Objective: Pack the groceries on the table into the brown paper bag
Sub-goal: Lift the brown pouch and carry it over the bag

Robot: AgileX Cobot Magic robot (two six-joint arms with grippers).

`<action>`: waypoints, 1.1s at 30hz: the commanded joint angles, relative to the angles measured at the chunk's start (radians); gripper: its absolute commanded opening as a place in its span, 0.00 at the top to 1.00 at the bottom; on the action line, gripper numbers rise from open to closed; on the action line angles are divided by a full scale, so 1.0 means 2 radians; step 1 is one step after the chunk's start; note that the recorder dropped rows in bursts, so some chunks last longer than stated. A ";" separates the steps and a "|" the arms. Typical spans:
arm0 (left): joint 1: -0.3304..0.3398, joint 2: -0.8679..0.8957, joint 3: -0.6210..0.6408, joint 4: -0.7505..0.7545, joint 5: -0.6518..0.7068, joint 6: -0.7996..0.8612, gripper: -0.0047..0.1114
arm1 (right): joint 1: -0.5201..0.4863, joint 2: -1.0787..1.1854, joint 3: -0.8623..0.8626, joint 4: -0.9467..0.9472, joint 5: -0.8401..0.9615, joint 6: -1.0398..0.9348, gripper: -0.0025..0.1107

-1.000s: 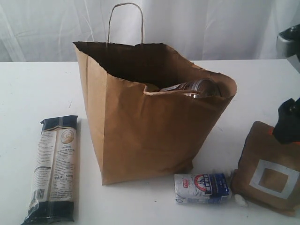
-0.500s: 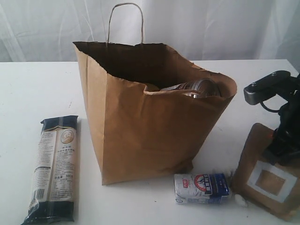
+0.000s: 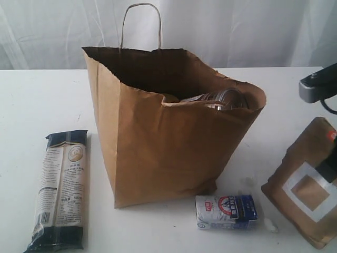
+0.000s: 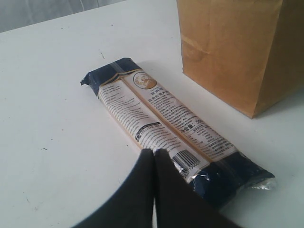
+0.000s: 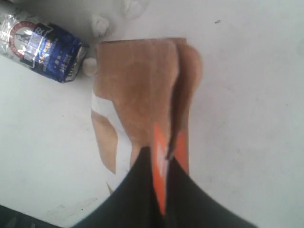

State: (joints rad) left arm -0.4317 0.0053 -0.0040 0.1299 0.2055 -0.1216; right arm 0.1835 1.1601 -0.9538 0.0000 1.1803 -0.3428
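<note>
The brown paper bag [image 3: 168,132] stands open mid-table, with a jar lid and a can top [image 3: 218,97] showing inside. My right gripper [image 5: 161,154] is shut on the orange-labelled top edge of the brown windowed pouch [image 3: 308,184], which is tilted at the right edge. Between the bag and the pouch lies the small white-blue packet [image 3: 226,212]. The long dark-blue noodle packet [image 3: 60,187] lies flat left of the bag. My left gripper [image 4: 154,153] hovers shut and empty short of the near end of that packet [image 4: 166,128].
Small white lumps [image 3: 271,226] lie on the white table [image 3: 31,105] by the white-blue packet [image 5: 42,45]. A white curtain hangs behind. The bag's wall [image 4: 237,47] stands close beside the noodle packet.
The right gripper has shut on the pouch's top edge, and the pouch now tilts more. The left gripper has not moved.
</note>
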 commanded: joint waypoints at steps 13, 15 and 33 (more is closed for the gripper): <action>0.001 -0.003 0.002 0.001 -0.001 -0.005 0.96 | -0.002 -0.090 -0.186 -0.016 0.008 0.009 0.98; 0.001 -0.003 0.002 0.001 -0.001 -0.005 0.96 | 0.004 -0.089 -0.204 0.005 -0.003 -0.016 0.98; 0.001 -0.003 0.002 0.001 -0.001 -0.005 0.96 | 0.159 0.021 -0.386 -0.013 -0.019 -0.039 0.98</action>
State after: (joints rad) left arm -0.4317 0.0053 -0.0040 0.1299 0.2055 -0.1216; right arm 0.4592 1.1767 -1.6765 -0.0054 1.1873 -0.4111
